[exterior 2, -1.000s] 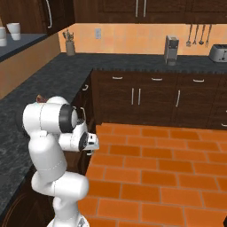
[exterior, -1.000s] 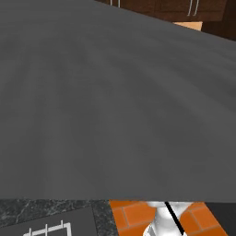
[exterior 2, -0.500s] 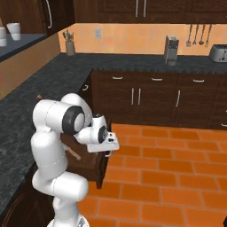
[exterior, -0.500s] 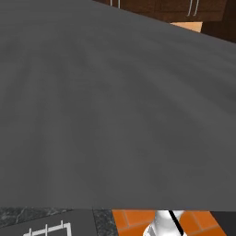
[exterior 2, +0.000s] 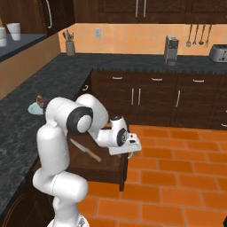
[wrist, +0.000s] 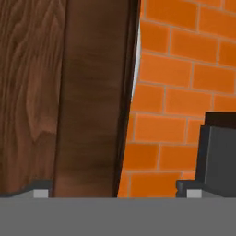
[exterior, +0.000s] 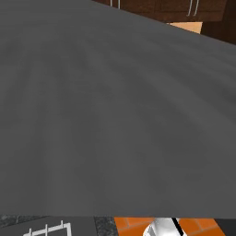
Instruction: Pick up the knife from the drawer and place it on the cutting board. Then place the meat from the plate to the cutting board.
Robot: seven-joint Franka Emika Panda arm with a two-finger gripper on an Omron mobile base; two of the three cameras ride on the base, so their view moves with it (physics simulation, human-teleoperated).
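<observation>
A white robot arm reaches over an open wooden drawer [exterior 2: 104, 166], where the knife [exterior 2: 85, 150] lies inside. Its gripper [exterior 2: 132, 150] hangs wide and empty above the drawer's front edge.

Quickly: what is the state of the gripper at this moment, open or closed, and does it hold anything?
Gripper: open, holding nothing, at the front edge of the open drawer.

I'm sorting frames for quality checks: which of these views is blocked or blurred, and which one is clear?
Left base view: a flat grey surface blocks nearly all of it. Right base view: evenly lit and sharp, showing the knife in the open drawer. Hand view: close, soft-edged wood and floor tiles.
</observation>
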